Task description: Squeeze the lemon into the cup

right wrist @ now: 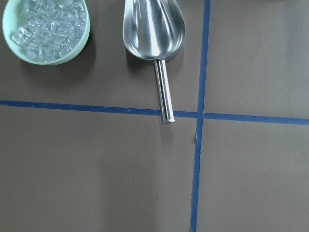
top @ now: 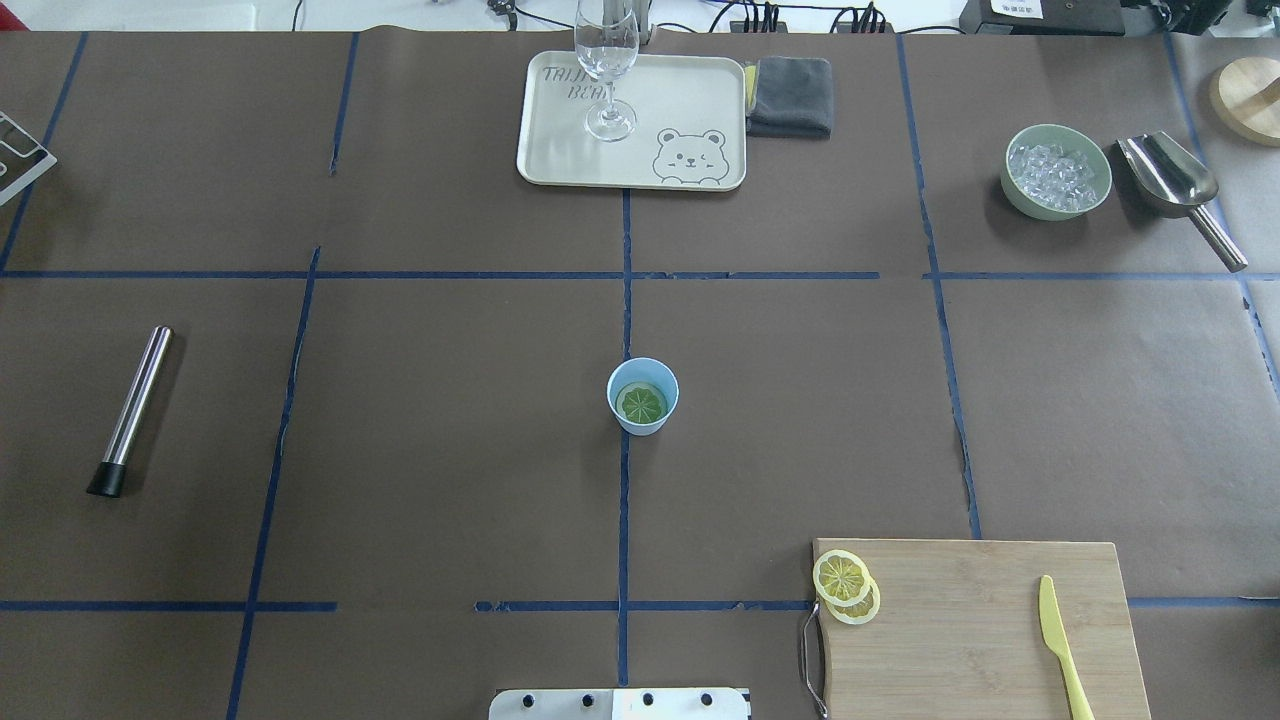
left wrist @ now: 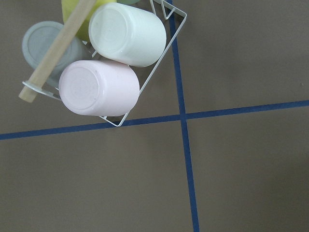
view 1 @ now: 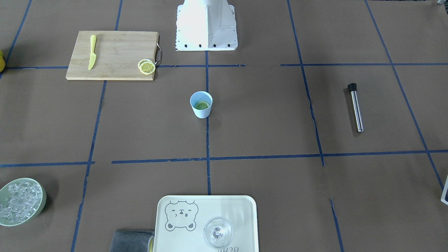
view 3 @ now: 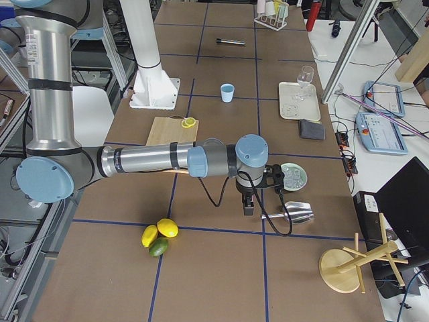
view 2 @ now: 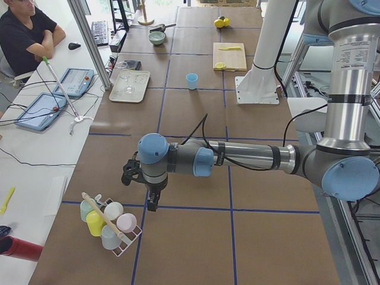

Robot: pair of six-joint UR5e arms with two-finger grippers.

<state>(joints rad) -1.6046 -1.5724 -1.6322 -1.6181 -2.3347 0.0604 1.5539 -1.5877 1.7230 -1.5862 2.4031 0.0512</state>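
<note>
The pale-blue cup stands upright at the table's centre, also in the front-facing view. One lime slice lies flat inside it. Two lemon slices overlap on the corner of the bamboo cutting board. The left gripper hangs far off at the table's left end, above a rack of cups; I cannot tell whether it is open or shut. The right gripper hangs at the right end, near the ice bowl; I cannot tell its state either. Neither wrist view shows fingers.
A yellow knife lies on the cutting board. A tray with a wine glass and a grey cloth sit at the far edge. A metal scoop lies by the ice bowl. A steel muddler lies at the left.
</note>
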